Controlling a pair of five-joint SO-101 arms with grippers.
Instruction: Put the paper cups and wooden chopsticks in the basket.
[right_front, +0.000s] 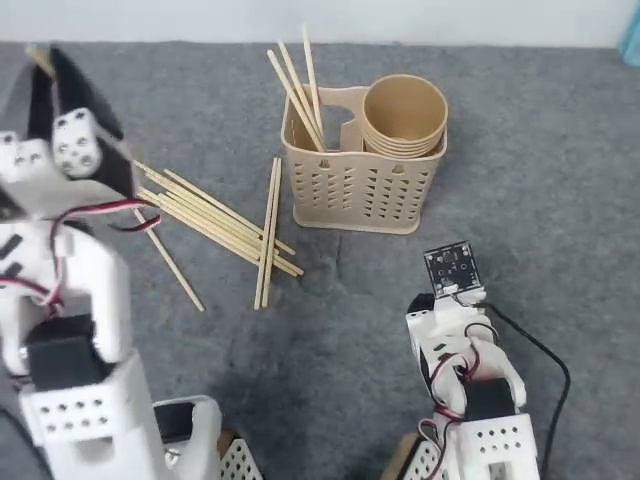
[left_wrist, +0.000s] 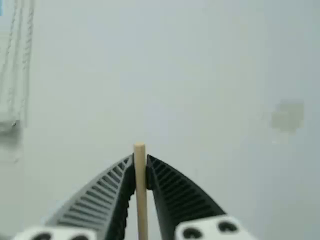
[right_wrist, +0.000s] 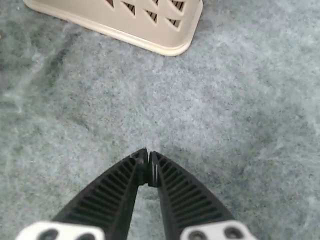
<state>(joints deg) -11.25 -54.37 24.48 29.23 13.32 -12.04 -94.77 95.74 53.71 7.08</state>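
Note:
A beige basket (right_front: 360, 190) stands at the back of the grey mat. A stack of paper cups (right_front: 405, 115) sits in its right part, and three wooden chopsticks (right_front: 300, 85) lean in its left part. Several more chopsticks (right_front: 215, 220) lie loose on the mat to the left of the basket. My left gripper (left_wrist: 139, 162) is raised at the far left (right_front: 50, 80), pointing at a pale wall, and is shut on one chopstick (left_wrist: 140, 195). My right gripper (right_wrist: 148, 160) is shut with nothing in it, low over the mat in front of the basket's corner (right_wrist: 170, 40).
The right arm (right_front: 460, 340) stands at the front right, and the left arm's white body (right_front: 70, 330) takes up the front left. Open grey mat lies to the right of the basket and between the arms.

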